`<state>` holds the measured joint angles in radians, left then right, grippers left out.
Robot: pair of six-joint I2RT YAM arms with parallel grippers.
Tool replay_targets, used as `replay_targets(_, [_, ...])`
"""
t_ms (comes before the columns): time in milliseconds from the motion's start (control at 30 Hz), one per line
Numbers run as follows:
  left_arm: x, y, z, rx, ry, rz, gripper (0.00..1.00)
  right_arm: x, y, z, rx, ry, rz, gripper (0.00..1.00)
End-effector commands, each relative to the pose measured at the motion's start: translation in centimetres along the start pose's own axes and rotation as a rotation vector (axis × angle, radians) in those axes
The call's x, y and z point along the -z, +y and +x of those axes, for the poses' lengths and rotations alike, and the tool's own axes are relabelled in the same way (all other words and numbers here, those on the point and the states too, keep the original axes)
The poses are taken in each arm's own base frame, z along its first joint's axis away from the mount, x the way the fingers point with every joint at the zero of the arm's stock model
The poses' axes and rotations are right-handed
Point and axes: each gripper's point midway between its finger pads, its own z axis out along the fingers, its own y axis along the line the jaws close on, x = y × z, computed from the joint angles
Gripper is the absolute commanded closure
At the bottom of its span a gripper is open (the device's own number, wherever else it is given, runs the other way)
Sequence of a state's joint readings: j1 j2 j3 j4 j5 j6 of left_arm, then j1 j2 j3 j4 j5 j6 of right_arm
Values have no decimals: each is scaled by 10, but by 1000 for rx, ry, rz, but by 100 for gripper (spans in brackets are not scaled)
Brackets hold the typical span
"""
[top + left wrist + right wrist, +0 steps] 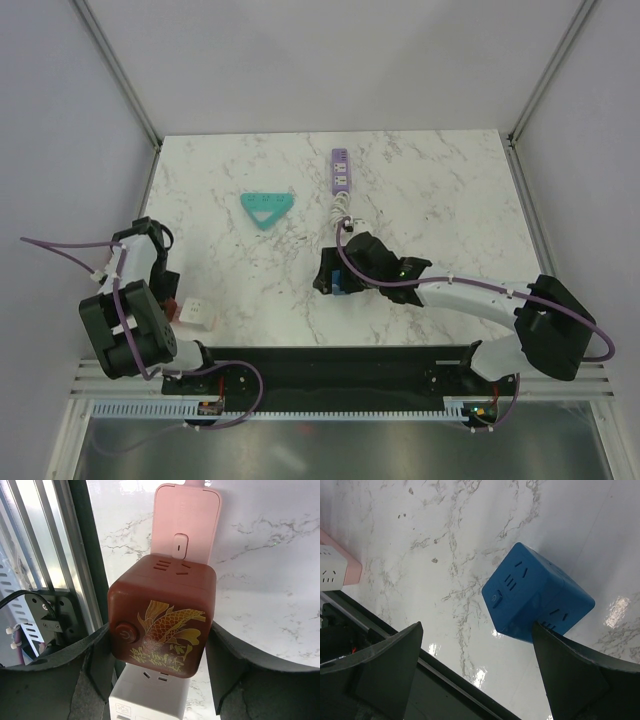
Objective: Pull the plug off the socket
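The lilac socket (341, 170) lies far centre on the bench (450, 200), with open marble all around it. At the near left edge the left end effector (160, 635) clamps a red-brown cube (162, 615). The right end effector (477, 630) gapes wide beside a blue cube (535, 597).

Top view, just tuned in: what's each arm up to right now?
The left gripper is closed around a red-brown cube adapter that sits on a pink power strip at the near-left table edge, next to a white cube. The right gripper hangs open over a blue cube lying loose on the marble table. The purple strip lies untouched at the far side; whether anything is plugged in is too small to tell.
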<state>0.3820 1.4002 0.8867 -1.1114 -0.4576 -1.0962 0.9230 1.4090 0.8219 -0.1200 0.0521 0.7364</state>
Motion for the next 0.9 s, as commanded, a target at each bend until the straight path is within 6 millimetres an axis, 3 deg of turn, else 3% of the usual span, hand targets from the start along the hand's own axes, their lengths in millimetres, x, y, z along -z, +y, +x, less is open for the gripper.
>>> replay_targets(0, [-9, -4, 1, 61, 5, -26, 39, 2, 19, -12, 5, -32, -50, 3])
replay_targets(100, [-12, -7, 4, 59, 15, -23, 50, 3, 23, -11, 7, -35, -58, 3])
replay_targets(167, [-11, -10, 4, 57, 18, 2, 66, 4, 23, -9, 8, -37, -56, 3])
replay_targets(233, [-9, -16, 3, 44, 15, 47, 98, 4, 24, -8, 9, -36, -56, 3])
replay_targets(433, [18, -41, -13, -73, -105, 211, 98, -6, 29, -2, 12, -28, -60, 3])
replay_targets(867, [74, -98, 69, -650, -259, 457, 98, -27, 69, -1, 41, -3, -132, 3])
